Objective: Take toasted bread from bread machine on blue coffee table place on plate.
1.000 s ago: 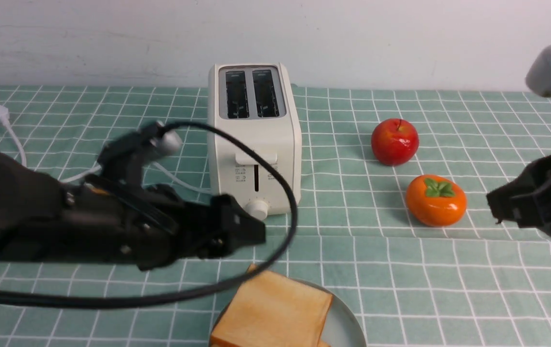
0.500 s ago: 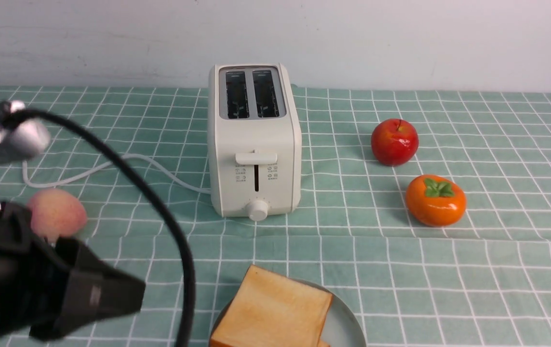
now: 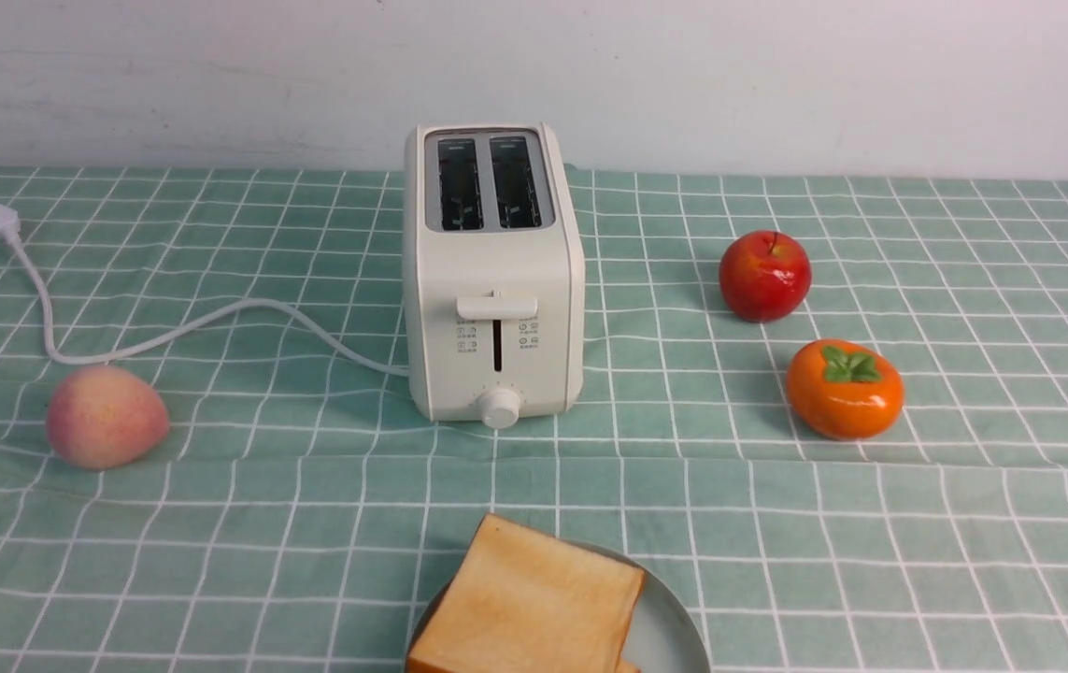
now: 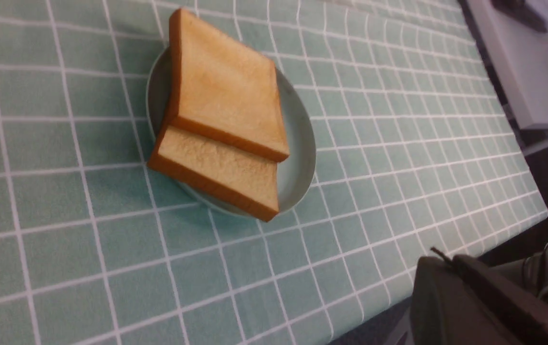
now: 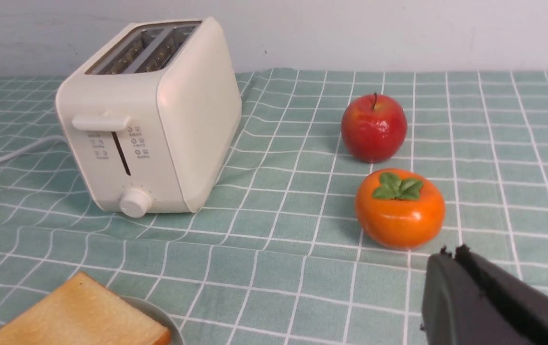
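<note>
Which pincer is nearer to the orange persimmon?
Right, probably. The right pincer shows close beside the persimmon; the left pincer is past the table edge, near the plate, persimmon out of its view.

Bright, even light, probably from overhead, leaves only soft, short shadows on the tabletop (image 3: 776, 523) under the toaster (image 3: 493, 280), apple (image 3: 764, 276) and persimmon (image 3: 844, 390); both fruits carry small glints. The front view is sharp, the left wrist view softer; the right fingers (image 5: 484, 306) loom dark and blurred.
</note>
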`<control>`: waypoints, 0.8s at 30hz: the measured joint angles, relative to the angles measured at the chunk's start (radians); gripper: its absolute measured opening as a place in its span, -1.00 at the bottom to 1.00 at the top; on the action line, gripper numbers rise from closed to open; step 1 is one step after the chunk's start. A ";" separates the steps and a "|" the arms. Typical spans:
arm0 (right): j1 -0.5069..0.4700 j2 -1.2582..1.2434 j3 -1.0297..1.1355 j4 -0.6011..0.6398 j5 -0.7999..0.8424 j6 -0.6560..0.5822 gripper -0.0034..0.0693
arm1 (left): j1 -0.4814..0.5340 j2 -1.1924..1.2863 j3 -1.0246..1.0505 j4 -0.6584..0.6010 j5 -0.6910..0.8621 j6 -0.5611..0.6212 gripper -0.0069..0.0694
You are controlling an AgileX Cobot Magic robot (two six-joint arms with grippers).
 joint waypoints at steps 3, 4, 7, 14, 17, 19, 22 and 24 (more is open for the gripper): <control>0.000 0.000 0.001 -0.052 -0.007 0.000 -0.93 | 0.000 -0.050 0.000 0.019 -0.056 0.021 -0.86; 0.000 0.000 0.001 -0.067 -0.009 0.000 -0.93 | 0.000 -0.053 0.000 0.020 -0.068 0.023 -0.86; 0.000 -0.003 0.001 -0.116 -0.010 0.000 -0.93 | 0.000 -0.057 0.001 0.023 -0.088 0.025 -0.86; 0.000 -0.003 0.001 -0.221 -0.017 0.000 -0.93 | 0.000 -0.057 0.001 0.024 -0.094 0.026 -0.86; 0.000 -0.003 0.001 -0.257 -0.018 0.000 -0.93 | 0.000 -0.057 0.003 0.024 -0.095 0.026 -0.86; 0.000 -0.003 0.001 -0.269 -0.018 0.000 -0.92 | 0.003 -0.064 0.011 0.026 -0.099 0.041 -0.86; 0.000 -0.003 0.001 -0.314 -0.018 0.000 -0.92 | 0.059 -0.134 0.069 0.160 -0.149 0.170 -0.86; 0.000 -0.003 0.001 -0.341 -0.026 0.000 -0.91 | 0.117 -0.190 0.150 0.243 -0.256 0.209 -0.86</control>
